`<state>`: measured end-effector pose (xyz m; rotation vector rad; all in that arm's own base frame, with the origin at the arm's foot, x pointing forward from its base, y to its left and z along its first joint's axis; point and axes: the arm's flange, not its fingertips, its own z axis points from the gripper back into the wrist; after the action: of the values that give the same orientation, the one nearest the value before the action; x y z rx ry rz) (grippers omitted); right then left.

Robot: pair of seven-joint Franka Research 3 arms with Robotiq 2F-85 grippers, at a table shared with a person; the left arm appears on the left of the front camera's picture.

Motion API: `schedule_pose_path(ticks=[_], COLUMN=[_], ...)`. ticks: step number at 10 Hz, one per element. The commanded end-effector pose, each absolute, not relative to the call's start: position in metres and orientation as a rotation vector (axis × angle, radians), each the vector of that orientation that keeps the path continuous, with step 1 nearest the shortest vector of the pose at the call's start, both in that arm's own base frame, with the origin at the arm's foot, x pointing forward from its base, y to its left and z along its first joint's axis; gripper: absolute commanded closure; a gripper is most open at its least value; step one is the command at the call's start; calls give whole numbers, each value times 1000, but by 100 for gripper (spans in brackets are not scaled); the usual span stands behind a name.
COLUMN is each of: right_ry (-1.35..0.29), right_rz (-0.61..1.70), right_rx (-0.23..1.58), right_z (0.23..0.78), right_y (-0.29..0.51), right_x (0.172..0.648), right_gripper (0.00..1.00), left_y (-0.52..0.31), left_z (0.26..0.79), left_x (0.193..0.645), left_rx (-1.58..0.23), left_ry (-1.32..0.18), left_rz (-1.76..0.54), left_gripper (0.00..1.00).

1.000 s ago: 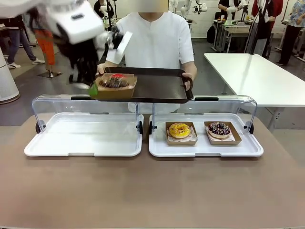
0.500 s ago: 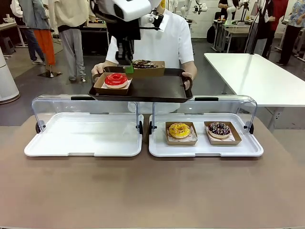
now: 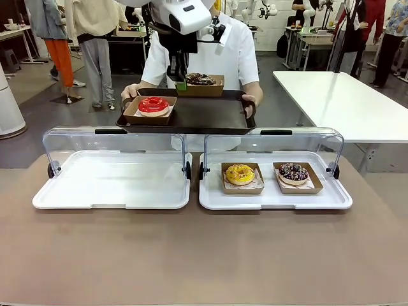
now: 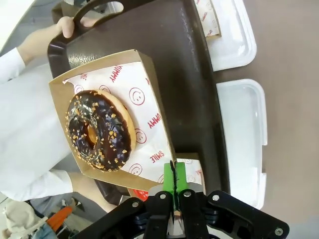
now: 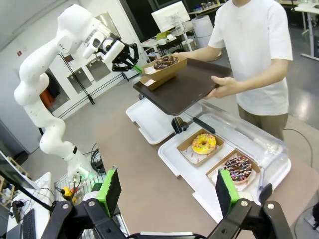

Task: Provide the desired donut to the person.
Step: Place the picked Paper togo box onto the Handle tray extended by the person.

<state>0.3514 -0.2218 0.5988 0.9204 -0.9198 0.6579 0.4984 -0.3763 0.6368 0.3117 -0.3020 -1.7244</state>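
While my left gripper (image 4: 174, 172) pinches the chocolate donut's box (image 4: 117, 117) over the person's tray (image 3: 210, 118), I judge lowering and releasing comes next.

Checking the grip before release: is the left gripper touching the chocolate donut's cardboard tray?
Touching. In the left wrist view the left gripper has its green pads shut on the rim of the cardboard tray holding the chocolate donut.

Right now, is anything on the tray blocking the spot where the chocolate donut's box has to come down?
Nothing visible does. The left gripper holds the brown cardboard box with the chocolate-glazed donut above the dark brown plastic tray; the red-glazed donut sits toward another corner.
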Motion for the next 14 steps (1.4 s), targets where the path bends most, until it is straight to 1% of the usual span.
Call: schedule_pose_path(ticks=[1, 6, 11, 14], right_ry=[-925, -925, -925, -925], right_rz=[658, 658, 658, 658], right_rx=[924, 924, 924, 924], right_z=[600, 600, 600, 600], right_y=[-221, -221, -221, -221], right_x=[352, 352, 352, 352], right_gripper=[0, 0, 0, 0], left_y=[-378, -384, -390, -385], left_z=[626, 598, 586, 589], left_x=[518, 542, 553, 552], left_rx=[331, 282, 220, 212], left_ry=[-305, -233, -201, -217], left_rz=[-1759, -1760, -1785, -1782], left_gripper=[99, 99, 99, 12])
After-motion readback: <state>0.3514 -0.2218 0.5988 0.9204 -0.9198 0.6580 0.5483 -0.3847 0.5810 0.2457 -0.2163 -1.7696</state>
